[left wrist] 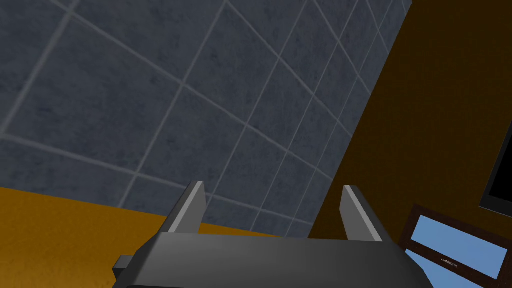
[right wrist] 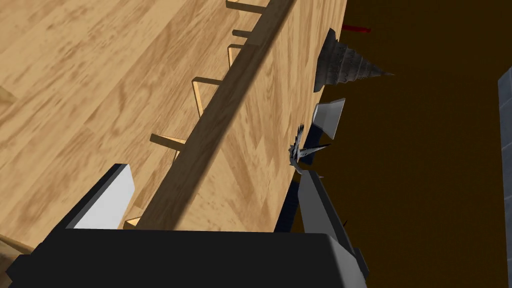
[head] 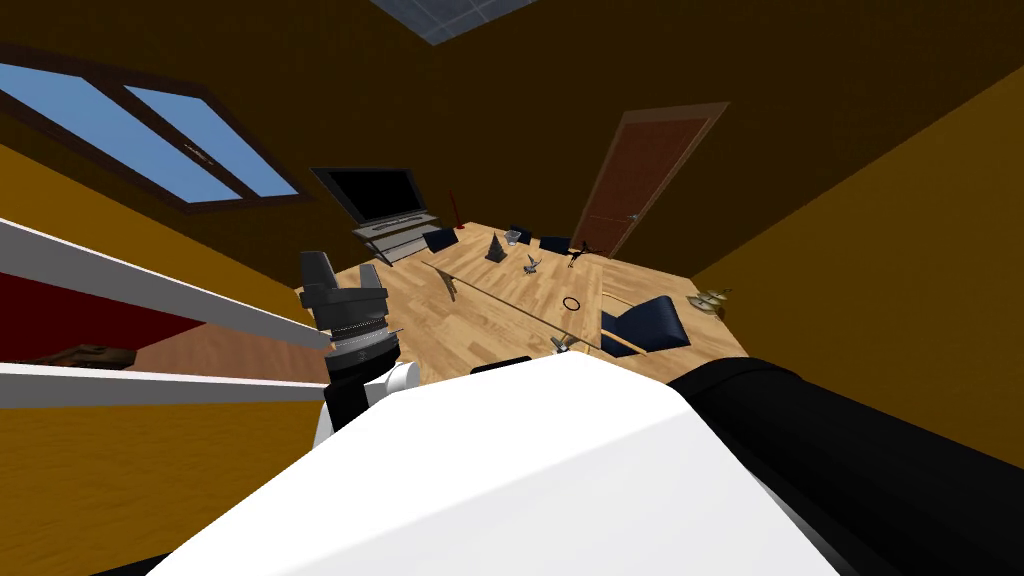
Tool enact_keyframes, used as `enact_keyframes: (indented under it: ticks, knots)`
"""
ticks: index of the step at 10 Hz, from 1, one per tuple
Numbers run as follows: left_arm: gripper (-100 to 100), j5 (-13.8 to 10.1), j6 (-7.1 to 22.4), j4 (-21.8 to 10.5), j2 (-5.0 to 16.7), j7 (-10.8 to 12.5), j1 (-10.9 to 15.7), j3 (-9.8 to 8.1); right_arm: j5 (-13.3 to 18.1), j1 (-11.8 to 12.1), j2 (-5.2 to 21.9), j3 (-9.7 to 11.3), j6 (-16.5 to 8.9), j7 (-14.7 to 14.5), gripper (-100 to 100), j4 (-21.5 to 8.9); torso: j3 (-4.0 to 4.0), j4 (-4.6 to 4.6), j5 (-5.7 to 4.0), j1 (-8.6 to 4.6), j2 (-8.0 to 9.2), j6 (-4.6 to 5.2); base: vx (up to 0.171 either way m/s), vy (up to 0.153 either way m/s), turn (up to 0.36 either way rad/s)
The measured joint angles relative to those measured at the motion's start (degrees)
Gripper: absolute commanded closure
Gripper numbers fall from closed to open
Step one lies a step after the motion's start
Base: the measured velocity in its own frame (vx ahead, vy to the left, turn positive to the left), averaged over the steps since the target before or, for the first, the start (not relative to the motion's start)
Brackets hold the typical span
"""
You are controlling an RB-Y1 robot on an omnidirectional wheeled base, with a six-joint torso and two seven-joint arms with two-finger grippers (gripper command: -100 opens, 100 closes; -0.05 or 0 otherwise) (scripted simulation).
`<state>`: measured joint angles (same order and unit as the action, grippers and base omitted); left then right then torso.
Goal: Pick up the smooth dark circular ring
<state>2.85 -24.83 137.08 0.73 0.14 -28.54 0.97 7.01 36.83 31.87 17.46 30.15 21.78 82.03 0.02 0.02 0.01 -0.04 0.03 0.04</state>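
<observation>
Listing left gripper (left wrist: 272, 212): raised, fingers standing wide apart, empty. Right gripper (right wrist: 215, 200): fingers spread wide, empty, looking along a wood-grain surface (right wrist: 100, 75); ridged cone (right wrist: 345, 65), pale cup (right wrist: 330, 116) and winged figurine (right wrist: 300, 150) beyond one fingertip. Dark ring (head: 571, 303): flat on that surface, well right of and ahead of the left gripper, ungripped.
</observation>
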Motion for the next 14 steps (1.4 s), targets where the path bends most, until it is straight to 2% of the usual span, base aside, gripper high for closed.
enact_keyframes:
  ticks: [2,3,5,6,8,10,14]
  knots:
    - [0,0.0,0.0,0.0,0.0,0.0,0.0,0.0,0.9,-0.4,1.6,1.2,1.3,2.0,-100,-4.2,-0.02,-0.01,0.01,0.06,-0.03,-0.01,0.009,0.032,0.225]
    - [0,0.0,0.0,0.0,0.0,0.0,0.0,0.01,1.5,0.6,3.3,2.0,1.4,3.4,-100,-5.1,-0.02,-0.01,0.03,0.11,-0.03,-0.04,0.014,0.029,0.095]
    - [0,0.0,0.0,0.0,0.0,0.0,0.0,0.0,2.1,0.0,3.7,2.8,1.9,4.5,-100,-8.9,-0.02,-0.01,0.01,0.05,-0.03,0.02,0.012,0.021,0.112]
    - [0,0.0,0.0,0.0,0.0,0.0,0.0,0.01,2.6,1.0,4.9,3.3,3.0,5.4,-100,-11.2,-0.02,-0.01,0.03,0.07,-0.04,-0.04,0.019,0.02,0.134]
    - [0,0.0,0.0,0.0,0.0,0.0,0.0,0.01,3.6,2.1,6.9,4.5,3.2,7.6,-100,-13.1,-0.04,-0.01,0.03,0.09,-0.08,-0.04,0.023,0.03,0.182]
    - [0,0.0,0.0,0.0,0.0,0.0,0.0,0.0,4.1,1.8,7.7,5.1,3.7,8.8,-100,-16.3,-0.03,-0.01,0.01,0.04,-0.04,0.01,0.018,0.018,0.102]
    - [0,0.0,0.0,0.0,0.0,0.0,0.0,0.0,5.9,2.2,11.4,7.4,5.6,13.4,-100,-24.0,-0.05,-0.01,0.01,0.04,-0.09,0.01,0.029,0.021,0.193]
